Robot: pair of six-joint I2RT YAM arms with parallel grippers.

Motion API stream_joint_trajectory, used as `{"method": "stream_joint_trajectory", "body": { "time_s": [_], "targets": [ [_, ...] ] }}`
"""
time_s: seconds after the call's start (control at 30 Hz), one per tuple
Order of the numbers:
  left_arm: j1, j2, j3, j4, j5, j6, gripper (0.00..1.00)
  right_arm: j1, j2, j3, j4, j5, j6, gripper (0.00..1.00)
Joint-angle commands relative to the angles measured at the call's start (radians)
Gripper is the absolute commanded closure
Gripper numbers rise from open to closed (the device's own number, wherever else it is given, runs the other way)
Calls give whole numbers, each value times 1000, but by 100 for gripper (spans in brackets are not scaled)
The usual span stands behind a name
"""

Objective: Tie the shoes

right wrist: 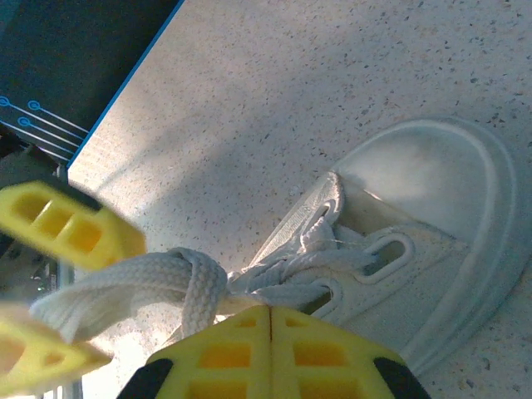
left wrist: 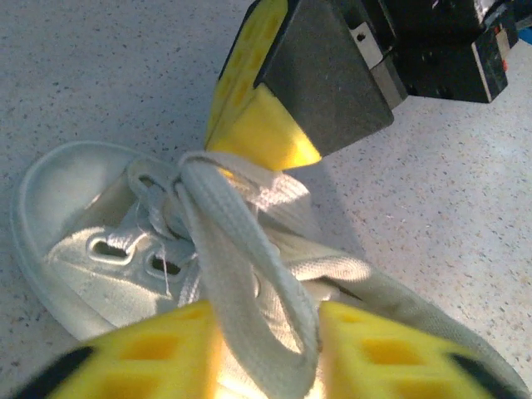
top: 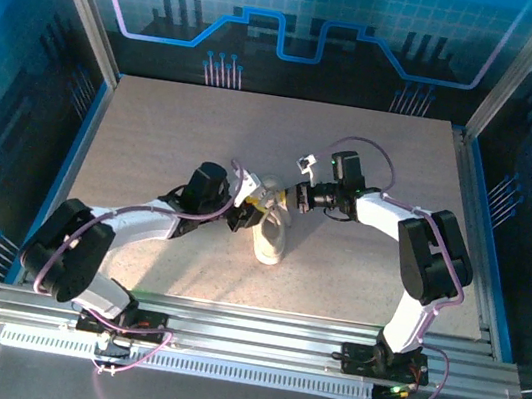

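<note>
The white shoe point(top: 272, 241) lies mid-table with its toe toward the arms, and its toe cap point(left wrist: 58, 216) point(right wrist: 432, 241) shows at one side of both wrist views. My left gripper point(top: 246, 215) point(left wrist: 266, 320) sits at the shoe's left, with its yellow fingers point(left wrist: 158, 353) closing on a loop of white lace point(left wrist: 241, 249). My right gripper point(top: 293, 200) point(right wrist: 271, 309) is at the shoe's upper right, fingertips pressed together where a lace strand point(right wrist: 125, 287) runs into them. That strand wraps once and stretches left between the left gripper's fingers point(right wrist: 71, 229). The right gripper's finger point(left wrist: 249, 133) meets the lace crossing.
The speckled grey table point(top: 185, 136) spreads around the shoe. Blue panel walls point(top: 75, 129) border it left, right and behind. An aluminium rail point(top: 243, 343) with both arm bases runs along the near edge.
</note>
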Motion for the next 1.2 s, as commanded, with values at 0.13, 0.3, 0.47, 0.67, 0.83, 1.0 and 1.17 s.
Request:
{"method": "stream_joint_trajectory", "body": {
  "time_s": [0.13,0.3,0.47,0.67,0.83,1.0,1.17],
  "targets": [
    [-70,-36,6,-77,-78,66,100,14,-5,27,-19,28,16,100],
    [-107,-72,-24,-150,-130,56,100,13,5,36,-6,41,31,100],
    [-131,-90,-34,-223,-163,21,100,14,29,60,-4,40,51,100],
    [-161,-82,-31,-287,-201,-36,100,13,73,100,-36,47,67,100],
    [-192,-94,-37,-314,-201,-50,100,11,98,132,-60,62,94,100],
    [-227,-122,-42,-338,-202,-64,100,6,118,155,-65,75,123,100],
    [-261,-131,-50,-328,-191,-94,100,10,128,158,-29,50,141,100]
  ]
}}
